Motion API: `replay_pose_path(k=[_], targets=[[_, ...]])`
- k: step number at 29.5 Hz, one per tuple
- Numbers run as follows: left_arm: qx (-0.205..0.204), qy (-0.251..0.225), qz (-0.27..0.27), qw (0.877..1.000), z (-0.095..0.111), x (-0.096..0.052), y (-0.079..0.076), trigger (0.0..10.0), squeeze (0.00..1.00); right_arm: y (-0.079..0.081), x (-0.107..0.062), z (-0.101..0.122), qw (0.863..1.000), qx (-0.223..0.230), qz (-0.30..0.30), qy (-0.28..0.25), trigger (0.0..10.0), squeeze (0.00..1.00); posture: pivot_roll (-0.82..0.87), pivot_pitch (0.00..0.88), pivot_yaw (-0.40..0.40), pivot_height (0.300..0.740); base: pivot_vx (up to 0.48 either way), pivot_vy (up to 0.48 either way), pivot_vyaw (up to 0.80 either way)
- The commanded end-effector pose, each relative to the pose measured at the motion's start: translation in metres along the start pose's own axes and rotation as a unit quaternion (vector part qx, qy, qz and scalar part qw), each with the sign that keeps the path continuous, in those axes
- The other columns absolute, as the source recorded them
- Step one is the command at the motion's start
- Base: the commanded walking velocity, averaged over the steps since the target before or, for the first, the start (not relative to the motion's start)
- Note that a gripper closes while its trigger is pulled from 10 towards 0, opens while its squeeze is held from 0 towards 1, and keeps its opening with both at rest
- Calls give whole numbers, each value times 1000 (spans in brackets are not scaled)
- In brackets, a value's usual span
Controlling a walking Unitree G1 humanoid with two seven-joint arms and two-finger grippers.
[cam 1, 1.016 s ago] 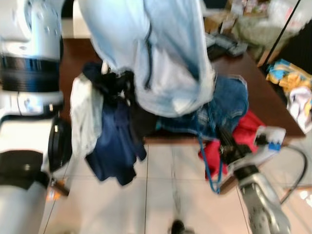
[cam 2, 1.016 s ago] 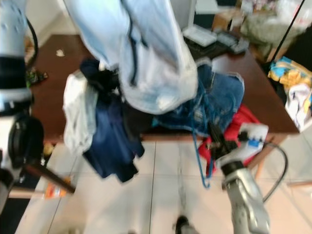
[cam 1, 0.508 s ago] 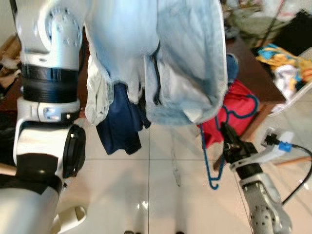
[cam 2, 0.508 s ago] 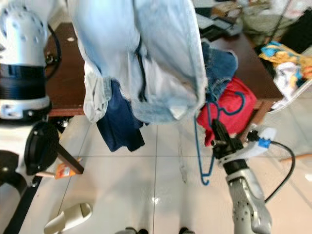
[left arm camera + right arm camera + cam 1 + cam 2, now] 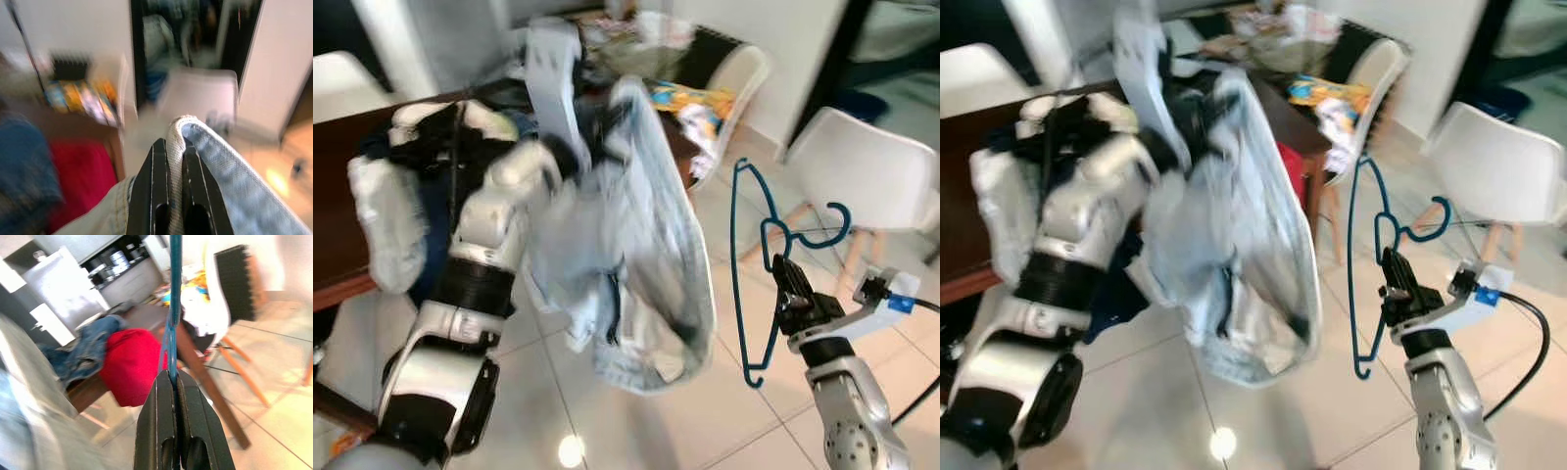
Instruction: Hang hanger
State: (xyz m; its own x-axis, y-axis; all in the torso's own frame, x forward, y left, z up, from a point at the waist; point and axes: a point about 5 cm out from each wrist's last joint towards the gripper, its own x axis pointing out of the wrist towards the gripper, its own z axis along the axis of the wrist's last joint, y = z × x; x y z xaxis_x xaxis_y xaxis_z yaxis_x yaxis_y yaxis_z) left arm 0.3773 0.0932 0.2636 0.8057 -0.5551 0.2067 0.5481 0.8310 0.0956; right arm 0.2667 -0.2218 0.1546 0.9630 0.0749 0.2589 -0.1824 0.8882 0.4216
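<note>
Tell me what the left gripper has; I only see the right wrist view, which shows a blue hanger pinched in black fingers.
Observer: The left gripper is shut on a fold of pale denim.
Operator: Say how that garment hangs.
Observer: It droops from the raised left arm as a long, loose bundle, well above the tiled floor.
Operator: Place the hanger against it.
Observer: The right gripper holds the hanger sideways, beside the denim on the robot's right and apart from it.
Operator: Report what is near the hook.
Observer: A white chair stands behind it.
</note>
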Motion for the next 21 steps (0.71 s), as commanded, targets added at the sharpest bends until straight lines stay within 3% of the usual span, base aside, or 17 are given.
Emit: replay_pose_path(k=[1, 2, 5, 7, 11, 13, 14, 15, 16, 17, 21], targets=[[24, 44, 23, 998, -30, -13, 8, 10000, 0, 2, 1, -2, 1000, 3, 5, 8, 10000, 0, 67, 174, 48, 740, 0, 0, -800], [24, 44, 23, 998, -30, -13, 8, 10000, 0, 2, 1, -2, 1000, 3, 5, 8, 10000, 0, 67, 174, 48, 740, 0, 0, -800], [50, 118, 74, 989, -72, -40, 23, 10000, 0, 1, 0, -3, 1000, 0, 4, 16, 10000, 0, 56, 171, 47, 740, 0, 0, -800], [54, 132, 81, 986, -79, -46, 26, 10000, 0, 1, -1, -3, 1000, -2, 3, 18, 10000, 0, 56, 171, 47, 740, 0, 0, -800], [17, 164, 81, 983, -94, -60, 27, 10000, 0, 0, -2, -5, 999, -24, 0, 35, 10000, 0, 37, 170, 46, 740, 0, 0, -800], [-15, 188, 54, 981, -107, -73, 16, 10000, 0, -1, -5, -8, 995, -70, -5, 65, 10000, 0, 32, 174, 38, 740, 0, 0, -800], [-15, 188, 54, 981, -107, -73, 16, 10000, 0, -1, -5, -8, 995, -70, -5, 65, 10000, 0, 32, 174, 38, 740, 0, 0, -800], [-32, 203, 29, 978, -116, -82, 4, 10000, 0, -2, -9, -10, 990, -109, -2, 90, 10000, 0, 26, 180, 32, 740, 0, 0, -800], [-32, 203, 29, 978, -116, -82, 4, 10000, 0, -2, -9, -10, 990, -109, -2, 90, 10000, 0, 26, 180, 32, 740, 0, 0, -800], [-45, 218, 6, 975, -126, -92, -9, 10000, 0, -4, -14, -14, 983, -143, -5, 117, 10000, 0, 20, 186, 27, 740, 0, 0, -800], [-69, 218, -11, 974, -132, -101, -23, 10000, 0, -7, -22, -17, 975, -169, -11, 145, 10000, 0, 7, 193, 16, 740, 0, 0, -800]])
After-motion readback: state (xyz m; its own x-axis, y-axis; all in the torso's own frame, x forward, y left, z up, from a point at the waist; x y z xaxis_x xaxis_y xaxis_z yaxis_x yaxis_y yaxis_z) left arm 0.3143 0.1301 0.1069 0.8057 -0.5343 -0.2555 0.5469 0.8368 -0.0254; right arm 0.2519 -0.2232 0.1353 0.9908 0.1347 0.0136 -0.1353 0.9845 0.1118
